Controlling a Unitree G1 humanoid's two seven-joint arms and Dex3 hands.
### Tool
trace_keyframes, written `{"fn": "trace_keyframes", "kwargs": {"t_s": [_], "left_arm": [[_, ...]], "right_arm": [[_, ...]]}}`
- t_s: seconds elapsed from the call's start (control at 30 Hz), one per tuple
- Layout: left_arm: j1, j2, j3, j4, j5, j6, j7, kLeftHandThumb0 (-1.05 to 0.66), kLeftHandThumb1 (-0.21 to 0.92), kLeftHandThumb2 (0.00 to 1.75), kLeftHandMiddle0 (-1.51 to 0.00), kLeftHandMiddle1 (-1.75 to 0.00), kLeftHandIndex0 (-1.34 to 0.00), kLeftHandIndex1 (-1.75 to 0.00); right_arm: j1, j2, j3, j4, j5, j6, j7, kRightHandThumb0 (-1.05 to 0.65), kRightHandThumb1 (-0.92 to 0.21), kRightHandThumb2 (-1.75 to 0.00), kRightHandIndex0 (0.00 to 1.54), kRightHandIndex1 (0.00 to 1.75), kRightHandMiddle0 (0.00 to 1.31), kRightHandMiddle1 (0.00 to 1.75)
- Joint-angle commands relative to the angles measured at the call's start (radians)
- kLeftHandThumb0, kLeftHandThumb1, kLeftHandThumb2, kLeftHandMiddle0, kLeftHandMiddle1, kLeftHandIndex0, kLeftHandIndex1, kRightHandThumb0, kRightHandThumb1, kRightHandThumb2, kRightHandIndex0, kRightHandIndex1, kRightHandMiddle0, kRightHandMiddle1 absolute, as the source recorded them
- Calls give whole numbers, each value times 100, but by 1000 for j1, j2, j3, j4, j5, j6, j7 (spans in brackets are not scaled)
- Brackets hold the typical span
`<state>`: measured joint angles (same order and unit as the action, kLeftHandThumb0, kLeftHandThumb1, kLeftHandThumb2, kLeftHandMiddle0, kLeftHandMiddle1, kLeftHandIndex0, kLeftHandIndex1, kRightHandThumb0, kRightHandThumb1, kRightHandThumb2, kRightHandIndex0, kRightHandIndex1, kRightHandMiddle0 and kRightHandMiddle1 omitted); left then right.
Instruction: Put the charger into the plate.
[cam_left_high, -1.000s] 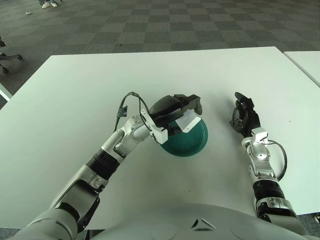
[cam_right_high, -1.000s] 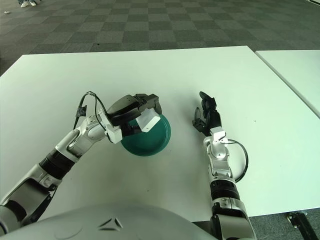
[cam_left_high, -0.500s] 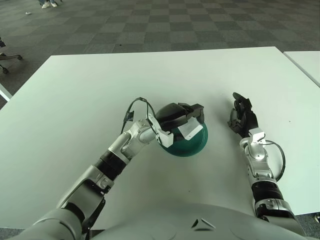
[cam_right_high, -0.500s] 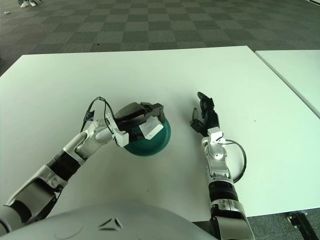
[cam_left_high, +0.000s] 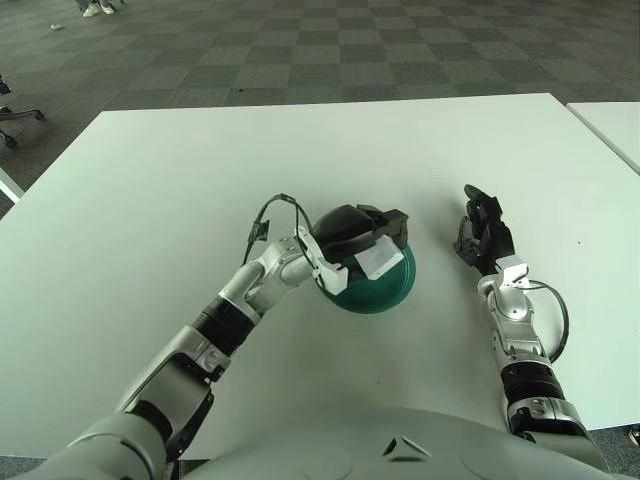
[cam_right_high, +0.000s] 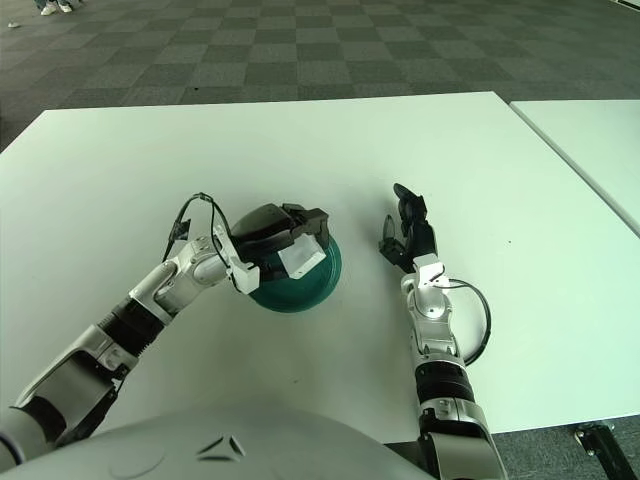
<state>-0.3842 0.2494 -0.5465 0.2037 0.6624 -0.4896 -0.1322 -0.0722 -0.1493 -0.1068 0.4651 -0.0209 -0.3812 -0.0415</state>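
White charger (cam_left_high: 381, 260) is gripped in the left hand (cam_left_high: 352, 235), low over the teal plate (cam_left_high: 385, 287) near the middle of the white table (cam_left_high: 150, 180). The right hand (cam_left_high: 484, 236), fingers relaxed, shows right of the plate.

The table (cam_left_high: 150, 180) has a smooth, matt white top, like laminate. On it the plate (cam_left_high: 385, 290) looks like smooth teal plastic with a faint sheen along its rim. The charger (cam_left_high: 381, 260) is a white block of smooth, matt plastic. The left hand (cam_left_high: 355, 230) holding it has a black hard-plastic shell, slightly glossy on its rounded back, on a silvery metal wrist. The right hand (cam_left_high: 485, 235), to the right, is matt black plastic. The far floor (cam_left_high: 350, 40) is rough grey carpet tile.
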Motion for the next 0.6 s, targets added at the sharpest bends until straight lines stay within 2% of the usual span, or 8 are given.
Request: {"fn": "trace_keyframes", "kwargs": {"t_s": [0.0,0.07,0.17,0.3,0.37,0.43,0.57], "left_arm": [[-12,22,7,-31,12,50,-64,-66,80,75,-49,-159,-29,-156],[-14,31,1,-41,17,63,-89,-89,87,77,-28,-141,-19,-147],[-15,40,-4,-52,29,68,-108,-100,90,84,-15,-122,-11,-140],[-19,53,-6,-62,38,71,-131,-103,92,90,-7,-96,-6,-131],[-19,69,-6,-78,40,74,-154,-104,92,93,-7,-68,-3,-110],[-18,77,-5,-88,41,77,-168,-105,92,96,-8,-32,-1,-74],[-10,87,1,-108,48,89,-180,-105,92,98,-6,-9,0,-42]], "right_arm": [[36,29,19,62,-7,62,4,-90,-92,-91,16,0,0,57],[31,29,19,68,-7,62,3,-90,-92,-91,16,0,0,57],[27,29,19,74,-8,61,3,-90,-92,-91,16,0,0,57],[19,28,18,84,-7,60,2,-90,-92,-91,16,0,0,57],[13,27,17,90,-7,59,2,-90,-92,-91,16,0,0,57],[8,26,17,97,-7,59,2,-90,-92,-91,16,0,0,57],[0,25,15,108,-6,57,3,-90,-92,-91,16,0,0,57]]}}
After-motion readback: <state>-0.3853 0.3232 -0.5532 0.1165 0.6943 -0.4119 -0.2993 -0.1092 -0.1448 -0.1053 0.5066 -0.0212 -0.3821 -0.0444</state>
